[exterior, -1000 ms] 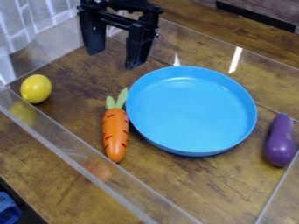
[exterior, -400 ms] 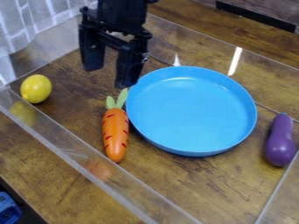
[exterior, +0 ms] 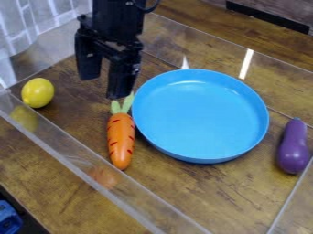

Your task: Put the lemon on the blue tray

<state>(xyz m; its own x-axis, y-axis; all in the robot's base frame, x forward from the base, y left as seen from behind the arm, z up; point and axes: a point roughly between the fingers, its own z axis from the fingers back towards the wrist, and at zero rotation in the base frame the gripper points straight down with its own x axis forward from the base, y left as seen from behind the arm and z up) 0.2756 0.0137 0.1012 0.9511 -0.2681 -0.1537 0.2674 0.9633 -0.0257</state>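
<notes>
Wooden tabletop (exterior: pixel 221 196), smooth yellow lemon (exterior: pixel 38 91)

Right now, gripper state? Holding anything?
Gripper: open and empty, hanging above the carrot's green top; the lemon lies untouched off to the side.

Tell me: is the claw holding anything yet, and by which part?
Nothing is held. The claw is open and empty above the table, the lemon lies apart from it, to the left in the picture.
</notes>
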